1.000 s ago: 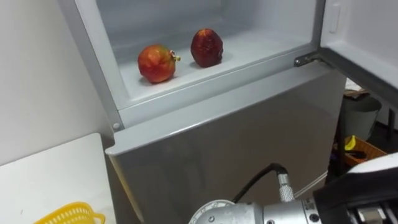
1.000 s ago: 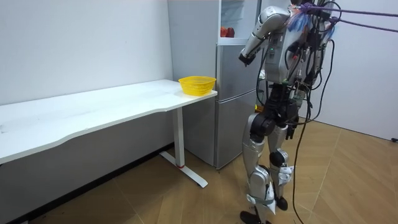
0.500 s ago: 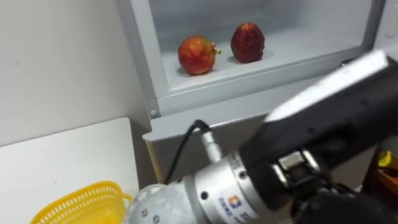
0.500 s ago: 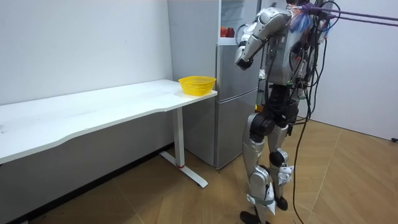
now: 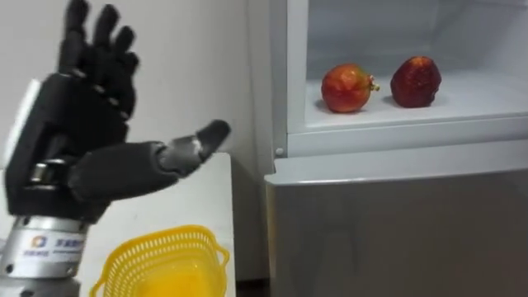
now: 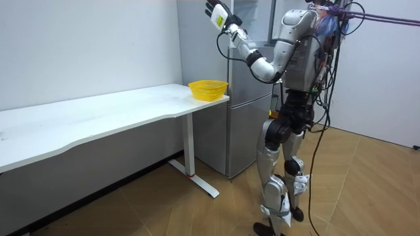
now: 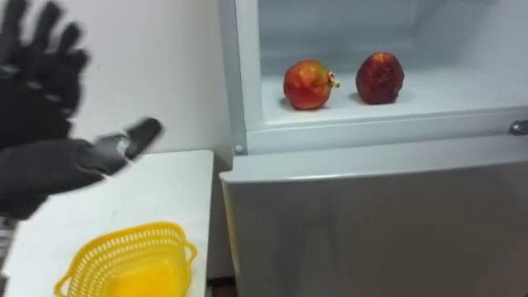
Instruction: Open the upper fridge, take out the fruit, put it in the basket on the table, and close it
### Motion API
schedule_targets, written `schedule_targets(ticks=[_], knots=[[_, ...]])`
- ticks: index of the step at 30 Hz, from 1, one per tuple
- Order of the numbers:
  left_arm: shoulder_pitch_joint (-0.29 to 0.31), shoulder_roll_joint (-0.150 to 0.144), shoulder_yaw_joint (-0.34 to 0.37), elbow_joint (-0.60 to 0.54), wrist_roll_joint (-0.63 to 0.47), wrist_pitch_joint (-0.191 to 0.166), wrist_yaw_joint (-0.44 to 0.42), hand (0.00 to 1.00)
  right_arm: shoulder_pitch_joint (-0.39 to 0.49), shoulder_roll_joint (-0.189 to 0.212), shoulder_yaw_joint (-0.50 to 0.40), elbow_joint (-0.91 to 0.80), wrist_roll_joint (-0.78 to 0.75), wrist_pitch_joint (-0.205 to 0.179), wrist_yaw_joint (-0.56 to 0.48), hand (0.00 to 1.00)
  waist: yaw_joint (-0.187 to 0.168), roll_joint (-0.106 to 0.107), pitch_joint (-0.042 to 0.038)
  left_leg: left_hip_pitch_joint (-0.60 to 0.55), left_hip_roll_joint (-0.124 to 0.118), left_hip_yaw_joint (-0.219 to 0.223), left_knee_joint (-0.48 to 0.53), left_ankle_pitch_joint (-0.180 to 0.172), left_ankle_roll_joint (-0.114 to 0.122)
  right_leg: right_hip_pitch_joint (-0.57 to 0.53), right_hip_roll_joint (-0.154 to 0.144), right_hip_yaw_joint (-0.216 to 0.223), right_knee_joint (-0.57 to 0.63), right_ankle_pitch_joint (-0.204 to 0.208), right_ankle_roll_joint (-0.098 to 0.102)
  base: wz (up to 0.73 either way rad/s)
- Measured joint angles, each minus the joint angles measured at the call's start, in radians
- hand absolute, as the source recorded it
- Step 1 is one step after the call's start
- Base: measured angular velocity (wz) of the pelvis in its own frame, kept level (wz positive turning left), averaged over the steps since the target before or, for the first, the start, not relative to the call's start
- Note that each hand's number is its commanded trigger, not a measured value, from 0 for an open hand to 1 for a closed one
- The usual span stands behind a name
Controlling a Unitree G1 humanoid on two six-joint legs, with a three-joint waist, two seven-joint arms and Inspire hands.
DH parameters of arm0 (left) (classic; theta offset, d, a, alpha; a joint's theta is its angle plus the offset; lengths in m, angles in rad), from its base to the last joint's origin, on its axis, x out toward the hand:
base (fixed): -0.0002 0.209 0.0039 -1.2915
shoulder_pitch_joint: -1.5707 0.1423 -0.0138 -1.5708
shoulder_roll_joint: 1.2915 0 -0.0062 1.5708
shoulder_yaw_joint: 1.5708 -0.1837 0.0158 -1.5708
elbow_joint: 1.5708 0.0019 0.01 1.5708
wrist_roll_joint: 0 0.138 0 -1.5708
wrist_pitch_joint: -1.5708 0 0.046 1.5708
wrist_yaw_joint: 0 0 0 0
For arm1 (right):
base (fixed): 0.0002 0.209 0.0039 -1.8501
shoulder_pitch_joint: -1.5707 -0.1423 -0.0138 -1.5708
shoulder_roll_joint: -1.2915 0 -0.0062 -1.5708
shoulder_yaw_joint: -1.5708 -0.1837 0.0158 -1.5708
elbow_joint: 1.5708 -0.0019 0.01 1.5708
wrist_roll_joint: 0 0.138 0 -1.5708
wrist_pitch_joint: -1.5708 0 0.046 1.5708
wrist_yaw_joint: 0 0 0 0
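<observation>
2 fruits, a rounder red fruit (image 5: pixel 347 88) and a darker red fruit (image 5: pixel 415 82), are seen side by side on the open upper fridge (image 5: pixel 295 74) shelf. The left hand (image 5: pixel 78 124) is held up well apart from them, at their left above the yellow basket (image 5: pixel 161 264) on the counter (image 5: pixel 194 198), with fingers spread and nothing grasped.

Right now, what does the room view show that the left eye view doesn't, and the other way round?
Room view's own: the robot standing upright before the fridge, most of the length of the white table, and the wooden floor. Left eye view's own: a red-orange fruit and a darker red fruit, lying apart on the shelf of the open upper compartment. Shared: the left hand, raised with fingers spread and holding nothing, and the yellow basket at the table's end beside the fridge.
</observation>
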Motion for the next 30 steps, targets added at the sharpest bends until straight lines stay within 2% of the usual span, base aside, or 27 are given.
schedule_targets(ticks=[3, 7, 9, 11, 12, 14, 19, 23, 24, 25, 26, 28, 29, 30], knots=[[0.022, 0.002, 0.059, -0.003, 0.041, -0.029, 0.077, 0.00, 0.016, -0.003, -0.026, 0.001, -0.008, 0.001, 0.005, 0.00, 0.019, 0.002, 0.0017, 0.015, -0.003, -0.008, 0.000, 0.000, 0.000, 0.012, -0.003, -0.001, 0.000, -0.005, 0.002, 0.05], [0.039, 0.002, 0.135, -0.005, 0.099, -0.038, 0.137, 0.00, 0.030, -0.002, -0.052, 0.000, -0.014, 0.002, 0.020, 0.00, 0.026, 0.000, 0.0029, 0.015, -0.004, -0.015, 0.000, 0.000, 0.000, 0.010, -0.006, -0.013, 0.013, -0.012, 0.003, 0.10], [0.061, 0.003, 0.159, -0.005, 0.105, -0.047, 0.162, 0.00, 0.041, -0.002, -0.051, -0.005, -0.014, 0.003, 0.022, 0.00, 0.039, 0.000, 0.0025, 0.014, -0.004, -0.025, 0.000, 0.000, 0.000, 0.015, -0.005, -0.020, 0.016, -0.012, 0.002, 0.07], [0.110, 0.002, 0.190, -0.004, 0.123, -0.053, 0.198, 0.00, 0.058, -0.002, -0.051, -0.012, -0.015, 0.001, 0.021, 0.00, 0.050, 0.003, 0.0032, 0.013, -0.003, -0.025, 0.000, 0.000, 0.000, 0.019, -0.004, -0.023, 0.014, -0.012, 0.001, 0.04], [0.129, 0.002, 0.209, -0.001, 0.141, -0.053, 0.219, 0.00, 0.061, -0.002, -0.053, -0.012, -0.021, 0.002, 0.021, 0.00, 0.059, 0.010, 0.0062, 0.011, -0.003, -0.026, 0.000, 0.000, 0.000, 0.018, -0.004, -0.024, 0.014, -0.012, 0.001, 0.00], [0.144, 0.002, 0.238, 0.006, 0.155, -0.053, 0.251, 0.00, 0.060, -0.003, -0.053, -0.013, -0.028, 0.002, 0.018, 0.00, 0.068, 0.012, 0.0056, 0.002, -0.003, -0.027, 0.000, 0.000, 0.000, 0.009, -0.005, -0.026, 0.015, -0.012, 0.001, 0.02], [0.211, 0.002, 0.294, 0.024, 0.153, -0.055, 0.320, 0.00, 0.059, -0.006, -0.053, -0.015, -0.029, 0.002, 0.017, 0.00, 0.073, 0.019, 0.0066, -0.003, -0.005, -0.037, 0.003, 0.000, 0.000, 0.010, -0.009, -0.045, 0.013, -0.012, 0.000, 0.08], [0.262, 0.002, 0.308, 0.114, 0.148, -0.056, 0.358, 0.00, 0.073, -0.007, -0.053, -0.024, -0.030, 0.020, 0.016, 0.00, 0.094, 0.022, 0.0060, -0.002, -0.006, -0.037, 0.004, 0.000, 0.000, 0.010, -0.011, -0.046, 0.013, -0.014, 0.000, 0.00], [0.276, 0.001, 0.309, 0.132, 0.140, -0.056, 0.363, 0.00, 0.073, -0.007, -0.053, -0.023, -0.030, 0.022, 0.016, 0.00, 0.095, 0.014, 0.0103, -0.002, -0.007, -0.038, 0.004, 0.000, 0.000, 0.009, -0.011, -0.047, 0.014, -0.015, 0.000, 0.00], [0.307, 0.001, 0.310, 0.178, 0.116, -0.058, 0.372, 0.00, 0.076, -0.007, -0.053, -0.028, -0.030, 0.024, 0.016, 0.00, 0.099, 0.020, 0.0062, -0.002, -0.008, -0.039, 0.005, 0.000, 0.000, 0.009, -0.012, -0.046, 0.014, -0.016, 0.001, 0.00], [0.339, -0.001, 0.309, 0.238, 0.088, -0.060, 0.384, 0.00, 0.084, -0.009, -0.053, -0.039, -0.029, 0.024, 0.018, 0.00, 0.098, 0.016, 0.0086, -0.001, -0.009, -0.044, 0.005, 0.000, 0.000, 0.010, -0.013, -0.045, 0.014, -0.019, 0.002, 0.05], [0.379, -0.007, 0.304, 0.334, 0.037, -0.060, 0.403, 0.00, 0.091, -0.010, -0.054, -0.051, -0.029, 0.026, 0.019, 0.00, 0.096, 0.019, 0.0060, -0.002, -0.013, -0.057, 0.005, 0.000, 0.000, 0.010, -0.015, -0.046, 0.015, -0.026, 0.003, 0.09], [0.404, -0.013, 0.305, 0.397, -0.021, -0.062, 0.416, 0.00, 0.092, -0.009, -0.054, -0.051, -0.029, 0.038, 0.021, 0.00, 0.098, 0.012, 0.0071, -0.002, -0.014, -0.058, 0.005, 0.000, 0.000, 0.010, -0.016, -0.046, 0.017, -0.027, 0.004, 0.00], [0.419, -0.013, 0.305, 0.483, -0.086, -0.064, 0.424, 0.00, 0.091, -0.009, -0.054, -0.050, -0.028, 0.047, 0.024, 0.00, 0.102, 0.018, 0.0010, -0.001, -0.014, -0.058, 0.005, 0.000, 0.000, 0.009, -0.016, -0.043, 0.018, -0.027, 0.004, 0.00]])
